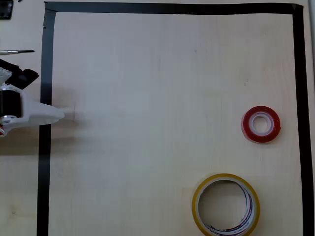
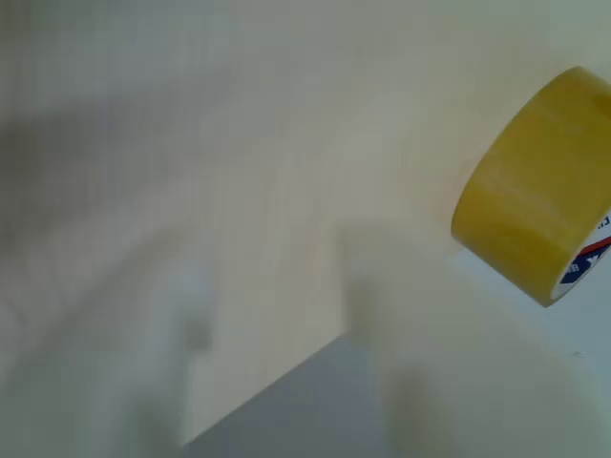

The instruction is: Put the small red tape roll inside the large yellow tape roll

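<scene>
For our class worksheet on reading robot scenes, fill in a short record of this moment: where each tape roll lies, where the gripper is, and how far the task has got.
red roll: small red tape roll flat on the table, right side, overhead view
yellow roll: large yellow tape roll flat, below the red one, apart, hole empty
gripper: gripper at left edge, far from both rolls, holding nothing; fingers blurred in wrist view
task: not started

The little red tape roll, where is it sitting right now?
In the overhead view the small red tape roll lies flat near the right side of the table, just inside the black tape border, above and apart from the large yellow tape roll.
</scene>
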`<state>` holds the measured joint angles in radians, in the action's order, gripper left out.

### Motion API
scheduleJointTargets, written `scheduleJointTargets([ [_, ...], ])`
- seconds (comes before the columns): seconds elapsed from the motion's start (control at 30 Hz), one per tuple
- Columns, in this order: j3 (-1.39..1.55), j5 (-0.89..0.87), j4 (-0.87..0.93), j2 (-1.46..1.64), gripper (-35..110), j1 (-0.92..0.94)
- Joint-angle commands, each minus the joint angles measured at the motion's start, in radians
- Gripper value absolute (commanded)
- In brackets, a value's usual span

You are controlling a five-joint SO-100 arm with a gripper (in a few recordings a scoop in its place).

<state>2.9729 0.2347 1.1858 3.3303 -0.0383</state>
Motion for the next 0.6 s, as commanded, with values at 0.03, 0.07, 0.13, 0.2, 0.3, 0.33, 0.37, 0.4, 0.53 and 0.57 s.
scheduleJointTargets([
  [0.03, 0.048, 0.026, 0.037, 0.006, 0, -0.021],
  [0.07, 0.048, 0.026, 0.037, 0.006, 0, -0.023],
  [0.13, 0.048, 0.026, 0.037, 0.006, 0, -0.023],
  [0.2, 0.048, 0.026, 0.037, 0.006, 0, -0.023],
  [0.3, 0.048, 0.026, 0.037, 0.006, 0, -0.023],
  [0.33, 0.048, 0.026, 0.037, 0.006, 0, -0.023],
  [0.37, 0.048, 0.023, 0.035, 0.006, 0, -0.023],
  [0.4, 0.049, 0.020, 0.026, 0.006, 0, -0.020],
  [0.53, 0.021, -0.038, -0.023, 0.006, 0, 0.009],
  [0.57, -0.012, -0.043, -0.028, 0.006, 0, 0.008],
])
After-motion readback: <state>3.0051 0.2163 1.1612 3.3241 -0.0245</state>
